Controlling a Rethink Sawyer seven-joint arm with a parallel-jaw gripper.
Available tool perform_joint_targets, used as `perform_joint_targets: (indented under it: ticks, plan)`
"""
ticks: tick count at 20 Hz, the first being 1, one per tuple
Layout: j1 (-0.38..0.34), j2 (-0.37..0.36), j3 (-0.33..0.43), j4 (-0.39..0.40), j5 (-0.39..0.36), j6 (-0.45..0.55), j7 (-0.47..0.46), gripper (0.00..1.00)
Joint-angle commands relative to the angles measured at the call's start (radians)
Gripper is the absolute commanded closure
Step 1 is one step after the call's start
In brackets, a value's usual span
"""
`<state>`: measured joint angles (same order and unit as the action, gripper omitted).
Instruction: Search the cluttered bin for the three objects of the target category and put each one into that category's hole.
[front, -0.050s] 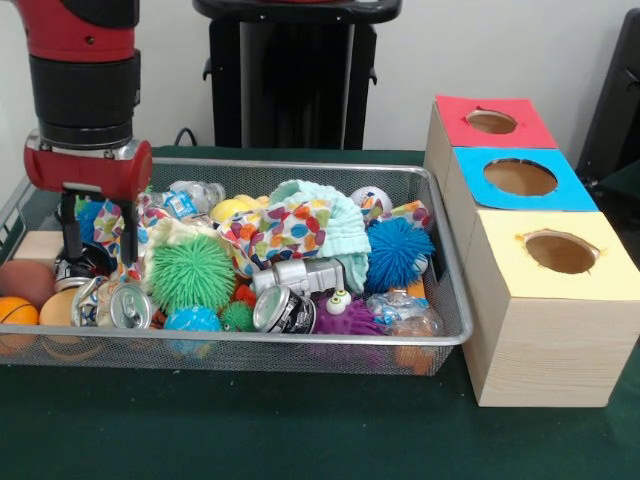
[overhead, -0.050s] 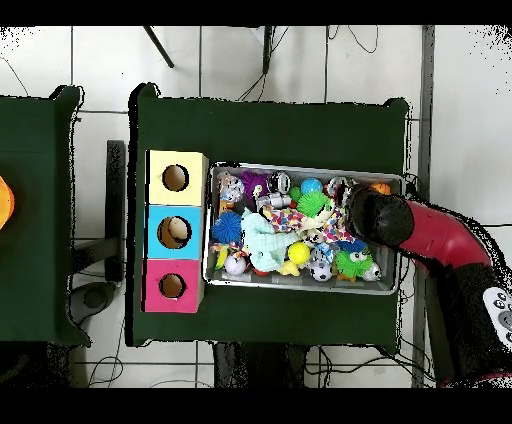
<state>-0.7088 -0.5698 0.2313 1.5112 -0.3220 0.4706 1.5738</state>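
Note:
My gripper (front, -0.050s: 98, 248) hangs at the left end of the wire bin (front, -0.050s: 445, 335), open, its two black fingers (front, -0.050s: 70, 232) lowered among the clutter. A dark can (front, -0.050s: 88, 263) lies just below the fingertips, with a patterned cloth behind them. Silver cans (front, -0.050s: 112, 304) (front, -0.050s: 286, 310) lie along the bin's front, and another (front, -0.050s: 300, 275) lies mid-bin. Also in the bin are a green spiky ball (front, -0.050s: 192, 272), a blue one (front, -0.050s: 398, 252) and a purple one (front, -0.050s: 348, 318). In the overhead view the arm (overhead, -0.050s: 380, 218) covers the gripper at the bin's right end (overhead, -0.050s: 392, 285).
Three wooden boxes stand right of the bin, each with a round hole: red (front, -0.050s: 492, 122), blue (front, -0.050s: 520, 177), yellow (front, -0.050s: 560, 252). Orange balls (front, -0.050s: 15, 312) and a brown ball (front, -0.050s: 25, 280) crowd the bin's left corner. A mint cloth (front, -0.050s: 320, 215) is heaped in the middle.

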Motion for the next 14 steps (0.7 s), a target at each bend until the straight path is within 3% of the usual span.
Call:
perform_joint_targets:
  ticks: [1, 14]
  plan:
    - [-0.027, 0.025, 0.110, -0.035, -0.063, 0.164, -0.206, 0.00]
    - [-0.068, 0.048, 0.126, -0.075, -0.115, 0.179, -0.212, 0.00]
